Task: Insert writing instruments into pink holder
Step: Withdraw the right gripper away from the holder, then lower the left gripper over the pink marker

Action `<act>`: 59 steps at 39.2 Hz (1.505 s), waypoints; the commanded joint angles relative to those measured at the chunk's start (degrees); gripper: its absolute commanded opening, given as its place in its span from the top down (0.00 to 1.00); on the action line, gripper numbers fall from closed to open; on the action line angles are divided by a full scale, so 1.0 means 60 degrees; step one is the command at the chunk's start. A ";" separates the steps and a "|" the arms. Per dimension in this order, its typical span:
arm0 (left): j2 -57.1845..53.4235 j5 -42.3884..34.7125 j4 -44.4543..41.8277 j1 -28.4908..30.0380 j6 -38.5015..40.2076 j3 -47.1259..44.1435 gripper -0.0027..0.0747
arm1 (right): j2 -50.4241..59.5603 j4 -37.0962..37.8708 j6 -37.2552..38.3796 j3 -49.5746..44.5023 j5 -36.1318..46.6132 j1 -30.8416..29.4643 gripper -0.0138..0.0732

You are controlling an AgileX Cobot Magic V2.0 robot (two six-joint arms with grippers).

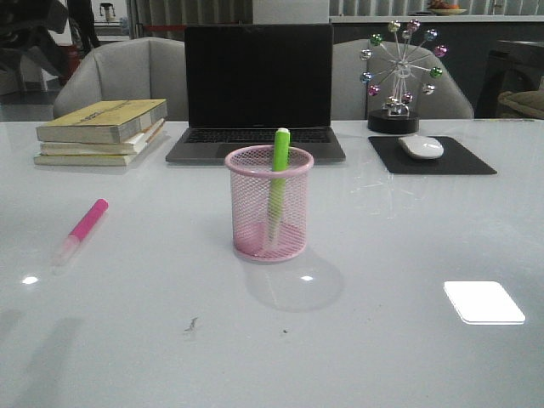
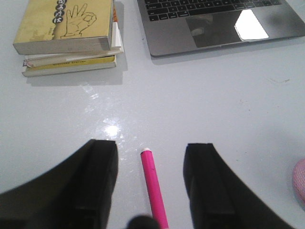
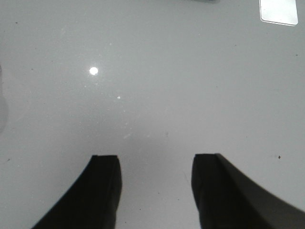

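Observation:
The pink wire-mesh holder (image 1: pixel 269 204) stands mid-table in the front view with the green highlighter (image 1: pixel 279 174) upright inside it, leaning on the rim. On the table to the holder's left lies the hot pink highlighter (image 1: pixel 83 228), whitish cap toward the front edge. In the left wrist view that pink highlighter (image 2: pixel 153 187) runs between the fingers of my open left gripper (image 2: pixel 151 151), apart from both. A sliver of the holder (image 2: pixel 300 185) shows at that view's edge. My right gripper (image 3: pixel 156 160) is open over bare table. Only the left gripper shows in the front view, at its top-left edge.
A stack of yellow books (image 1: pixel 104 130) sits back left, an open laptop (image 1: pixel 257 93) behind the holder, and a mouse (image 1: pixel 421 147) on a black pad (image 1: pixel 432 155) with a ferris-wheel ornament (image 1: pixel 398 72) back right. The books (image 2: pixel 66 36) and laptop (image 2: pixel 219 24) also lie ahead of the left gripper.

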State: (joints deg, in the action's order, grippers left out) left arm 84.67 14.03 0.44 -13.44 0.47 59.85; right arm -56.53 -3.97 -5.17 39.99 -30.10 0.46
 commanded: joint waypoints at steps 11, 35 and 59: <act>0.1969 0.2725 0.0034 -0.0005 0.0051 0.3371 0.45 | 0.0175 0.0057 -0.0062 0.0250 0.0534 -0.0049 0.32; 0.5433 0.6190 0.0090 -0.0005 0.0618 0.6538 0.45 | 0.0175 0.0057 -0.0062 0.0250 0.0505 -0.0049 0.32; 0.6515 0.6712 0.0232 -0.0005 0.0940 0.6650 0.46 | 0.0175 0.0057 -0.0062 0.0250 0.0498 -0.0049 0.32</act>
State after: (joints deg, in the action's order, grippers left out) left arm 126.36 54.30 1.46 -13.44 5.31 98.38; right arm -56.53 -3.97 -5.17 39.99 -30.47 0.46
